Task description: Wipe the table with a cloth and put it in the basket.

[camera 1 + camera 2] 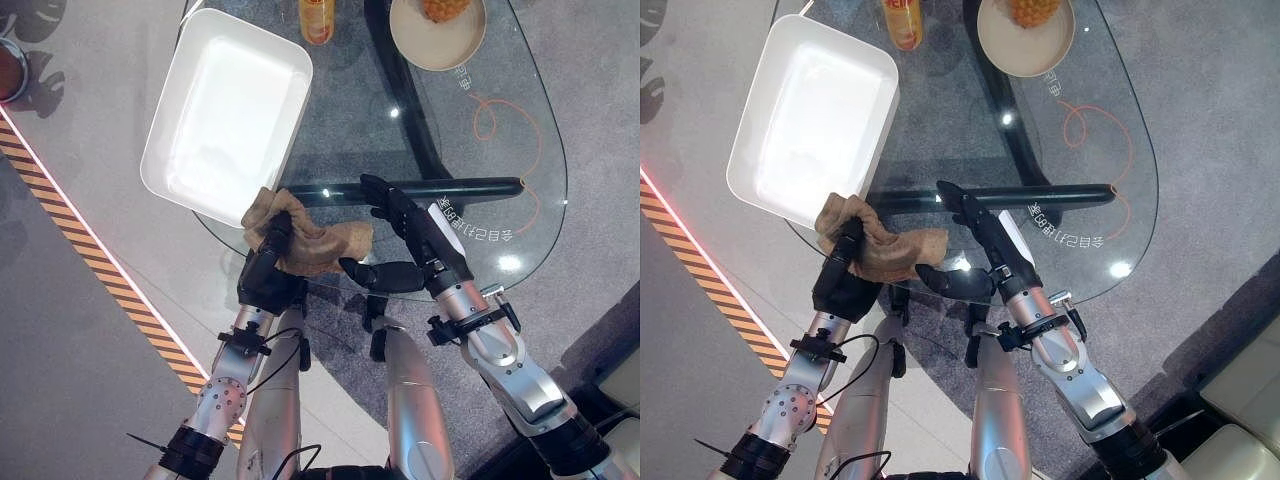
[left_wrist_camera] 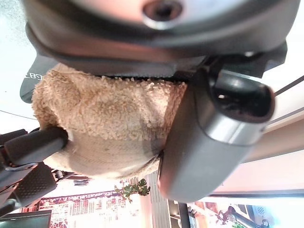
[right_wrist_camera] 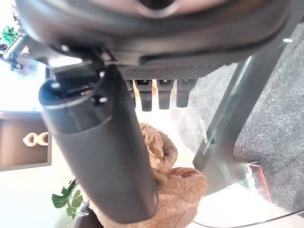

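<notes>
Tan cloth at the glass table's near edge, bunched by the white basket's near corner, clutched in the curled left hand; right hand alongside, fingers straight, holding nothing.

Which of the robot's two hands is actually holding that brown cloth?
The left hand: its fingers curl round the brown cloth, while the right hand is open.

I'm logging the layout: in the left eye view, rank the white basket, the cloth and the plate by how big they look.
1. White basket, plainly largest.
2. Cloth.
3. Plate, cut off by the view's edge, so unsure against the cloth.
</notes>
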### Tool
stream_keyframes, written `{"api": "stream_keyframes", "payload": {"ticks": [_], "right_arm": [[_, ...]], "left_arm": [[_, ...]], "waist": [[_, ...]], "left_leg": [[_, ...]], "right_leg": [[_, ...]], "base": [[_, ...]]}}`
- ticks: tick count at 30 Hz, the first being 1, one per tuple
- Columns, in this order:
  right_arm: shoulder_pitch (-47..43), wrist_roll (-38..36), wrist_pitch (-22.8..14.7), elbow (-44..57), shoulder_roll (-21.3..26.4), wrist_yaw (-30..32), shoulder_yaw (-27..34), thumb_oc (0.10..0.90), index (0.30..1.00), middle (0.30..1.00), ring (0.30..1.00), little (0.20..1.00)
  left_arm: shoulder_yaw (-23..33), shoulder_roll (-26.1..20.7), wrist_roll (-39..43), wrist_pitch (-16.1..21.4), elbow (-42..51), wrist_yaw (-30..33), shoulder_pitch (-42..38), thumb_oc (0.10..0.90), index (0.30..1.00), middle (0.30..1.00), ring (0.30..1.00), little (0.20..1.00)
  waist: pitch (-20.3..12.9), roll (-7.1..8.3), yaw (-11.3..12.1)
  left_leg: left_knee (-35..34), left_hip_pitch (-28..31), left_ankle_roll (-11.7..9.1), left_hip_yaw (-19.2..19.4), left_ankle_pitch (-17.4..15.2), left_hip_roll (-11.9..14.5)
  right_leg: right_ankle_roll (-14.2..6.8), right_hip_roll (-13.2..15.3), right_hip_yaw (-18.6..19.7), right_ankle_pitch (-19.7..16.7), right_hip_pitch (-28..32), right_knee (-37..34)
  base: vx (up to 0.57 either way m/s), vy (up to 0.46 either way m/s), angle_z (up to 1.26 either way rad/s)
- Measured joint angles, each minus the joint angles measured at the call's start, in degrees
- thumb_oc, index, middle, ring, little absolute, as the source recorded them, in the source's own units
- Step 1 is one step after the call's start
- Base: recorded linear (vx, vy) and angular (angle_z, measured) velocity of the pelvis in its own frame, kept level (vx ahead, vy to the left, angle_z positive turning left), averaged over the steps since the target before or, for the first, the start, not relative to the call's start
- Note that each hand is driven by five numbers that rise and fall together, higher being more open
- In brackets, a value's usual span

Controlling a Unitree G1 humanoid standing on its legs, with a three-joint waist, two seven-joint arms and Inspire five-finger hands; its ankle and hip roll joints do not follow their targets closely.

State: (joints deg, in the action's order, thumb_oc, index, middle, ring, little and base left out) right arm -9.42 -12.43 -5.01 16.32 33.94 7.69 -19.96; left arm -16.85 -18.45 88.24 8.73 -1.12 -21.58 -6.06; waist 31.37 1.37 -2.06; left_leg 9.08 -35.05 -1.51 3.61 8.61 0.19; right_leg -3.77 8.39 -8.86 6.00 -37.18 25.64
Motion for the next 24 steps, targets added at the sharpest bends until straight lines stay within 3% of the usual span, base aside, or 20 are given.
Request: {"api": "stream_keyframes", "payload": {"ticks": [7,12,19,24], "right_arm": [[0.6,-0.2,-0.2,0.0,-0.1,0.0,0.9,0.8,0.9,0.9,0.9,0.9],[0.8,-0.8,0.7,-0.4,-0.1,0.3,5.1,0.8,0.9,0.9,0.9,0.9],[0.6,-1.8,2.6,-1.4,-0.8,-1.4,6.3,0.8,0.9,0.9,0.9,0.9],[1.1,-1.8,5.4,-2.5,-1.1,-3.1,5.8,0.8,0.9,0.9,0.9,0.9]], "left_arm": [[0.3,0.0,-0.1,1.1,0.0,0.0,0.0,0.1,0.3,0.3,0.3,0.2],[5.5,-0.8,-3.5,7.8,0.1,0.3,0.6,0.1,0.3,0.3,0.3,0.2],[13.7,-2.9,-7.9,13.1,0.2,8.5,0.6,0.1,0.3,0.3,0.3,0.2],[15.6,-3.0,-17.4,14.6,0.5,13.9,0.6,0.1,0.3,0.3,0.3,0.2]], "waist": [[0.0,0.25,-0.2],[0.0,0.24,-0.2],[0.0,0.13,0.5],[0.0,0.03,1.8]], "left_leg": [[0.0,0.0,0.0,0.1,0.0,0.1],[0.0,0.0,0.0,0.2,0.0,0.2],[0.1,0.4,0.0,0.5,0.0,0.1],[0.0,0.8,0.0,1.0,0.0,0.0]], "right_leg": [[0.0,-0.1,0.1,-0.1,0.0,-0.1],[0.1,-0.2,0.2,-0.2,0.0,-0.1],[0.1,-0.1,0.6,-0.2,0.0,0.3],[0.0,0.0,1.2,-0.1,-0.1,0.7]], "base": [[0.0,0.005,0.0],[0.01,0.051,-0.01],[0.01,0.049,-0.02],[0.01,0.041,-0.03]]}}
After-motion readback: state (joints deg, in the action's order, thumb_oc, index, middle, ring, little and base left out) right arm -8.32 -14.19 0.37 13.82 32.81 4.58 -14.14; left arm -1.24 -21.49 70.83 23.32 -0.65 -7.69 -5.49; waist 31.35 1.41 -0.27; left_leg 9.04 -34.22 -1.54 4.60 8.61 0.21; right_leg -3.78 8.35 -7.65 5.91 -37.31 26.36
